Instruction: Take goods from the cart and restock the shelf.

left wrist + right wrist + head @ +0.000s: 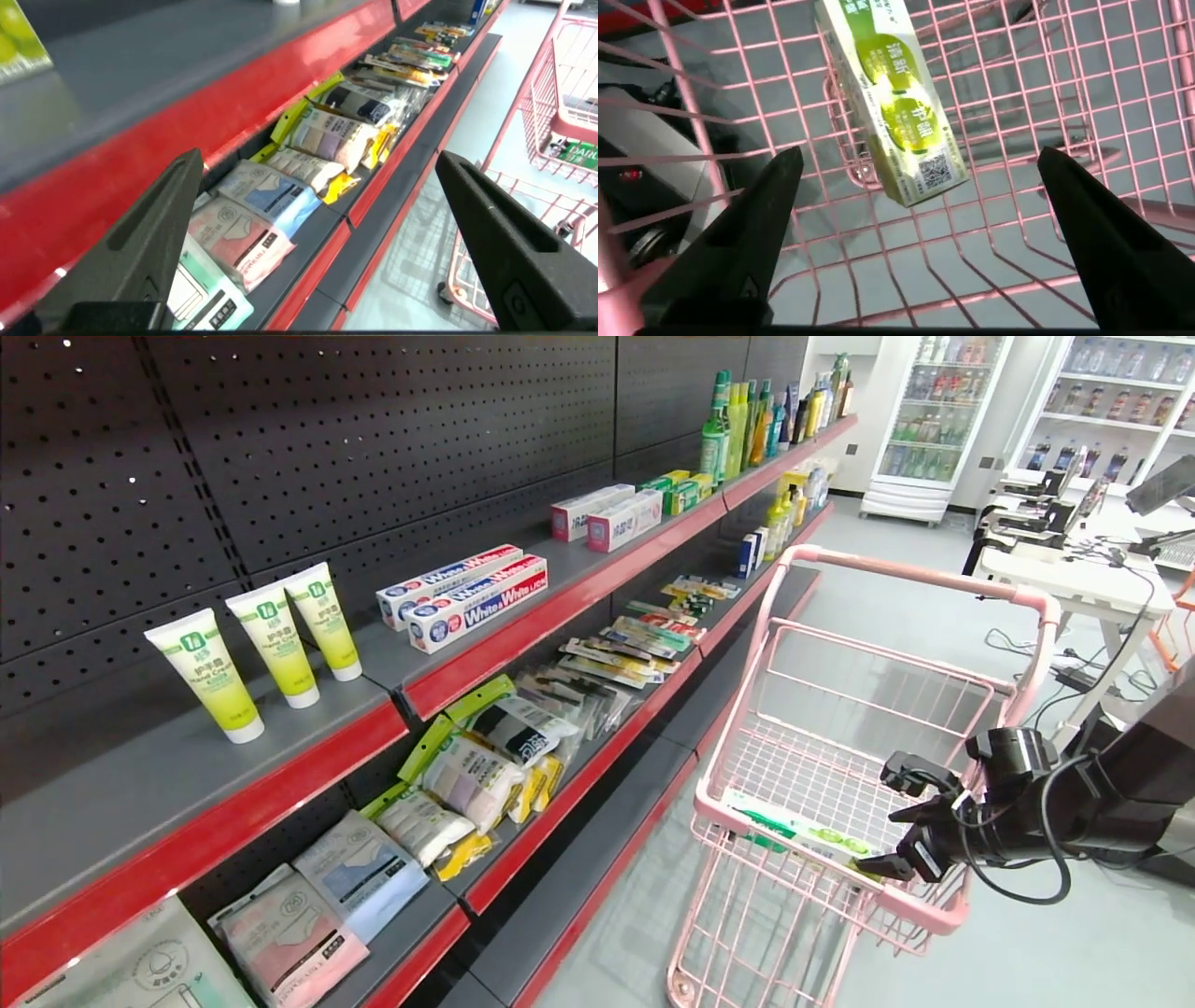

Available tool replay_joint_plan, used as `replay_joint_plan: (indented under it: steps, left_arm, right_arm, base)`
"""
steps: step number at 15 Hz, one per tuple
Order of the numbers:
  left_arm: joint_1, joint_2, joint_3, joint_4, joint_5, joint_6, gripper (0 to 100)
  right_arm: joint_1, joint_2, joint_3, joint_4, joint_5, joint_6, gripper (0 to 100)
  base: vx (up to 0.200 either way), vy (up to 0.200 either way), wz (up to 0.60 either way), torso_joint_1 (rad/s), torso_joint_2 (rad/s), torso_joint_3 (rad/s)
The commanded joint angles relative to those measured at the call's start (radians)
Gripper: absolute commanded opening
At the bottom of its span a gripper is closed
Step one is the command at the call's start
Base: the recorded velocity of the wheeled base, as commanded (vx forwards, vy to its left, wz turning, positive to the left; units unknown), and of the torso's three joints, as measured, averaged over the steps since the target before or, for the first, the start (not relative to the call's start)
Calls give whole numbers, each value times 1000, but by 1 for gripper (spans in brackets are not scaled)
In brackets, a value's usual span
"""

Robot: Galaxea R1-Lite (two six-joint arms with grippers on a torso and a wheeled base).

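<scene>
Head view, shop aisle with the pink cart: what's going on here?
A robot is restocking a shop shelf from a pink cart. Its right gripper hovers open at the cart's near end, above a green and white box lying inside; nothing is gripped yet. The left gripper is open and empty too, held beside the shelf near the soft packs on the lower tier. Hand cream tubes and toothpaste boxes sit on the top tier.

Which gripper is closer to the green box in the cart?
Right. The right gripper hovers over the green box in the cart; the left gripper is at the shelf, outside the cart.
</scene>
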Motion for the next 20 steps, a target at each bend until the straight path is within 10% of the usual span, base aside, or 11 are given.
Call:
replay_joint_plan:
  steps: [1, 20]
  left_arm:
    - [0, 1, 0, -1, 0, -2, 100]
    - [0, 1, 0, -1, -1, 0, 100]
  right_arm:
    - [-8, 7, -20, 1, 2, 1, 100]
    - [-17, 211, -267, 173, 114, -124, 100]
  base:
    - [0, 0, 0, -124, 295, 163]
    - [0, 0, 0, -7, 19, 10]
